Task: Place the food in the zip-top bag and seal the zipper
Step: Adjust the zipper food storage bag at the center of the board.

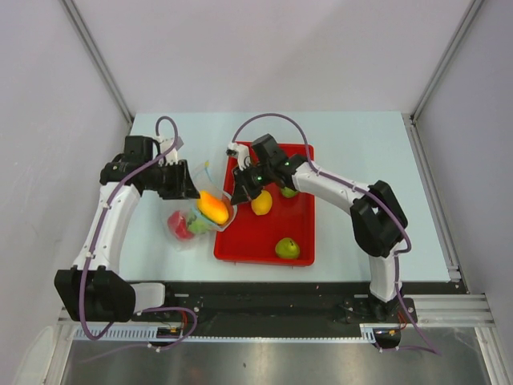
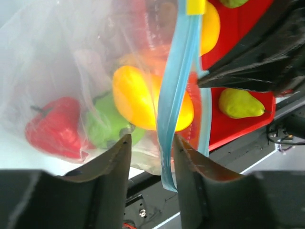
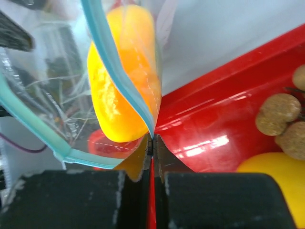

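Closest to the lens, your left gripper [image 2: 150, 160] stands with its jaws parted. The light-blue zipper [image 2: 174, 95] hangs loose in the gap, so that claw holds nothing. Beyond it the zip-top bag [image 2: 62, 62] lies crumpled on the table against the left edge of the red tray [image 3: 228, 95], its mouth turned toward the tray. The film is clear, wrinkled and slack. Through it you can see a red piece [image 2: 55, 126], a green round fruit [image 2: 107, 126] and an orange-yellow mango [image 2: 138, 98] sitting right at the mouth. The zipper's two strips are spread apart, so the mouth is unsealed. Further right, your right gripper [image 3: 152, 143] is clamped tight, its tips pinching one zipper strip at the tray's edge. On the tray a lemon [image 3: 276, 181], brown nuts [image 3: 278, 113] and a green fruit [image 1: 288, 248] wait, so this looks like the loading step, with sealing not yet due. The next move probably calls for your left claw to close on the strip between its jaws and hold the mouth open. That would free your right arm to fetch the lemon.
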Tool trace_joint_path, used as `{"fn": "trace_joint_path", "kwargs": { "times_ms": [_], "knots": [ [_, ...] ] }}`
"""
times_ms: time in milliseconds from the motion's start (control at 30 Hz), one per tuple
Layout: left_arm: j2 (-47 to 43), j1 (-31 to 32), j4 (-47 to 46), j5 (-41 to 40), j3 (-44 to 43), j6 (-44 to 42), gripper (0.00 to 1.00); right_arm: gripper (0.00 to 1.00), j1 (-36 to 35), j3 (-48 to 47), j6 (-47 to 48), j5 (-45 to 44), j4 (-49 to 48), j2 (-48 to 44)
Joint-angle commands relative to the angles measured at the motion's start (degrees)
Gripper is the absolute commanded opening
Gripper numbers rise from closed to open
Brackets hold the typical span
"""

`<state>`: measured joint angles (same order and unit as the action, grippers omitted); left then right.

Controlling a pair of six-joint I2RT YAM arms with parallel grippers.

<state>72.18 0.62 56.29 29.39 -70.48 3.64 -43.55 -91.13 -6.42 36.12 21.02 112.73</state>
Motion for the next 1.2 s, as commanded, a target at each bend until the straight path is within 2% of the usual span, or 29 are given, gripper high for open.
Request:
{"fn": "trace_joint_path", "kwargs": {
  "times_ms": [0, 33, 67, 267, 467, 567, 600, 700, 733, 800, 833, 867, 967, 1133, 1167],
  "knots": [
    [-3.01, 0.08, 3.21, -4.95, -0.36, -3.02, 0.5, 0.0, -0.92, -0.1, -5.18, 4.75, -5.54, -5.32],
    [-3.19, 0.08, 4.08, -5.74, -0.01, -3.28, 0.55, 0.0, -1.18, -0.18, -5.53, 4.92, -5.72, -5.5],
    [-3.36, 0.08, 4.35, -6.79, 0.08, -3.46, 0.56, 0.0, -1.45, -0.27, -5.71, 5.01, -5.98, -5.67],
    [-6.08, 0.17, 6.28, -10.75, -0.1, -5.22, 0.55, 0.0, -2.07, -1.33, -8.17, 5.36, -7.04, -6.03],
    [-7.41, 0.08, 11.11, -14.0, -5.1, -10.56, 0.44, 0.0, -2.07, -4.48, -13.88, 6.94, -9.15, -6.56],
    [-6.44, 0.17, 14.63, -14.18, -8.88, -14.26, 0.35, 0.0, -2.06, -7.12, -21.51, 9.05, -12.3, -6.99],
    [-6.27, 0.17, 15.68, -14.79, -10.02, -14.62, 0.29, 0.0, -2.15, -7.48, -23.01, 9.49, -13.36, -7.26],
    [-6.0, 0.08, 16.39, -16.38, -10.82, -15.77, 0.24, 0.0, -2.42, -7.74, -26.63, 10.55, -15.04, -6.91],
    [-6.0, 0.08, 16.48, -17.16, -10.91, -15.94, 0.24, 0.0, -2.42, -7.66, -26.89, 10.55, -14.86, -6.38],
    [-5.91, 0.08, 16.48, -18.04, -10.73, -16.65, 0.32, 0.0, -1.28, -6.87, -28.82, 10.73, -15.39, -5.68],
    [-5.91, -0.01, 16.48, -18.57, -10.65, -16.82, 0.37, 0.0, -0.84, -6.52, -29.53, 10.73, -16.52, -5.15],
    [-5.74, -0.09, 16.39, -18.4, -10.56, -17.0, 0.48, 0.0, -0.57, -6.25, -30.75, 10.73, -16.97, -4.98],
    [-5.48, -0.18, 15.96, -18.14, -10.04, -16.91, 0.58, 0.0, 0.48, -5.55, -31.9, 10.81, -18.38, -4.1],
    [-4.42, -0.18, 13.85, -17.78, -7.31, -15.95, 0.55, 0.0, 1.45, -6.07, -33.49, 11.34, -20.4, -2.95],
    [-4.24, -0.18, 13.58, -17.35, -7.04, -15.86, 0.51, 0.0, 1.45, -6.07, -33.49, 11.34, -20.4, -2.78]
  ]
}}
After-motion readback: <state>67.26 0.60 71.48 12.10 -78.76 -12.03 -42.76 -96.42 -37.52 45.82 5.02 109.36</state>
